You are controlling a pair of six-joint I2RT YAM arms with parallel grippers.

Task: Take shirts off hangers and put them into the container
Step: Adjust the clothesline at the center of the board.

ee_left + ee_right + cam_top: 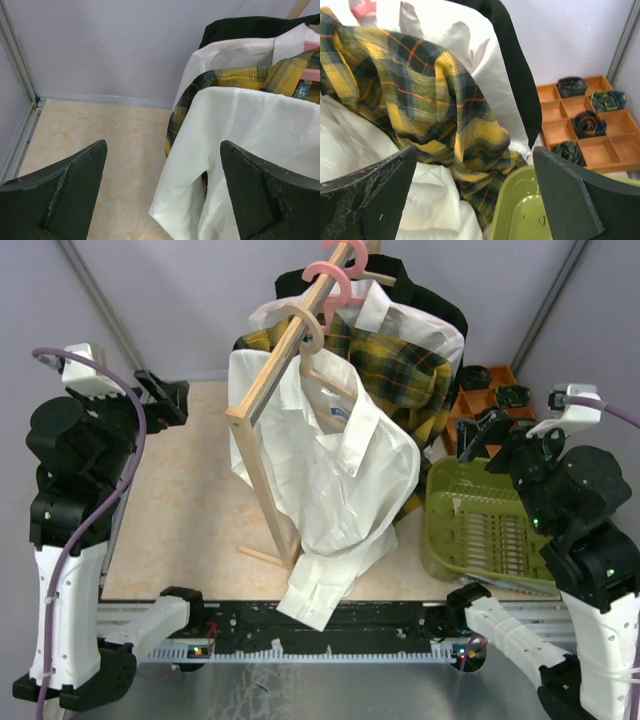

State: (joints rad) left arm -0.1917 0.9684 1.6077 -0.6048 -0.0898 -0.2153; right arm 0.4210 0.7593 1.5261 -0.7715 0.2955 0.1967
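Four shirts hang on hangers on a rack at the table's middle. The front white shirt (335, 470) (260, 130) is on a beige hanger (300, 325), its tail trailing to the table. Behind it hang a yellow plaid shirt (395, 370) (430, 90), a second white shirt (425, 325) and a black shirt (435, 295) (520, 75). A pink hanger (335, 275) hooks the bar's far end. The olive-green container (480, 530) (525, 210) sits right of the rack, holding nothing. My left gripper (165, 395) (162, 145) is open, left of the shirts. My right gripper (490, 435) (475, 150) is open above the container's far end.
The wooden rack (262, 410) with its bar runs diagonally from the near middle to the far wall. An orange compartment tray (478, 390) (580, 125) with rolled dark cloths stands behind the container. Grey walls close the back and sides.
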